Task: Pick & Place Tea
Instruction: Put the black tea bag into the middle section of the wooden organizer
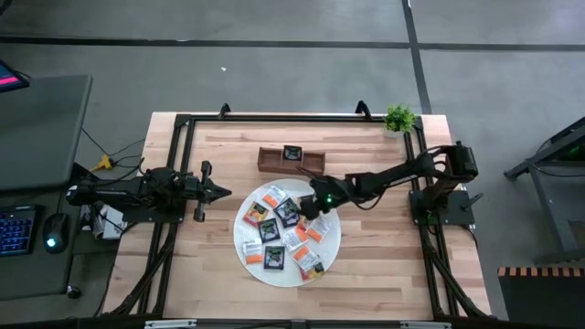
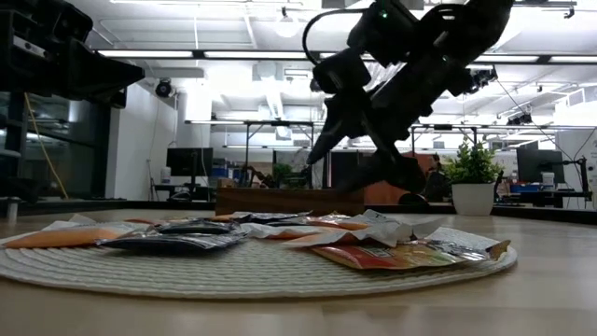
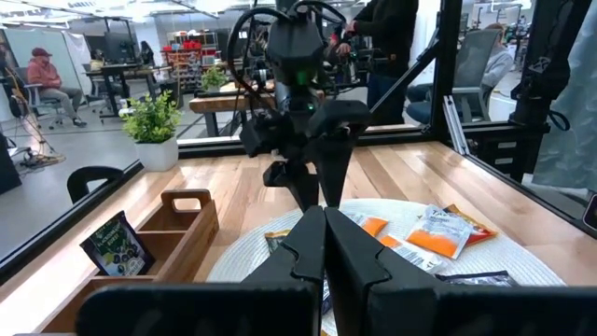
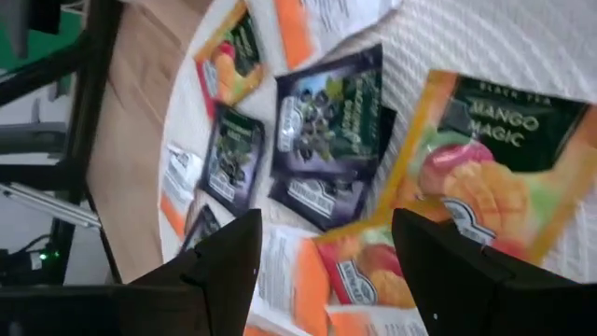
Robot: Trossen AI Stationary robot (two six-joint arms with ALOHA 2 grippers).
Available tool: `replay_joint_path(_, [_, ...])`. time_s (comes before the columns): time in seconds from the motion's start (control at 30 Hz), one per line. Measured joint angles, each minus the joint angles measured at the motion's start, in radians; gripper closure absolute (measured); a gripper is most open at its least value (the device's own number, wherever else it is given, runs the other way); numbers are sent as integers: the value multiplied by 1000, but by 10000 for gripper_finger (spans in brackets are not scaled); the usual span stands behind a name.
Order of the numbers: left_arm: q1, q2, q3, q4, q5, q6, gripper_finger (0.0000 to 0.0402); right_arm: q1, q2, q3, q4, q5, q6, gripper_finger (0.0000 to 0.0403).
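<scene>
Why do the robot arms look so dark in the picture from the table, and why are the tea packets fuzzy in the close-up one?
Low view: bright ceiling lights behind the right arm's gripper leave it almost a silhouette, and the near mat is soft. Right wrist view: the tea sachets are smeared by blur, though "Mango Magic" still reads on one; the open dark fingers stay sharp. High view: even light, no strong glare.

Looks to me like a robotics lab in an open-plan office: butcher-block table (image 1: 219, 274) on grey concrete floor, keyboard (image 1: 15, 230) alongside. Beyond it, ceiling strip lights (image 2: 187, 53), monitors (image 2: 189, 161), a seated person (image 3: 54, 79), possibly more workbenches.
</scene>
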Motion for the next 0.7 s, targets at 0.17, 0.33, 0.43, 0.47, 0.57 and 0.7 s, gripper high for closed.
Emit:
replay_joint_path(0.17, [0, 0, 0, 0, 0, 0, 402, -21, 7, 54, -107, -18, -8, 166])
replay_joint_path(0.33, [0, 0, 0, 0, 0, 0, 402, -38, 44, 124, -193, -47, -42, 166])
replay_joint_path(0.43, [0, 0, 0, 0, 0, 0, 402, -42, 63, 148, -210, -55, -45, 166])
replay_joint_path(0.47, [0, 0, 0, 0, 0, 0, 402, -42, 69, 153, -214, -53, -45, 166])
replay_joint_path(0.57, [0, 0, 0, 0, 0, 0, 402, -42, 82, 160, -217, -60, -37, 166])
replay_joint_path(0.7, [0, 0, 0, 0, 0, 0, 402, -41, 109, 173, -213, -78, -31, 166])
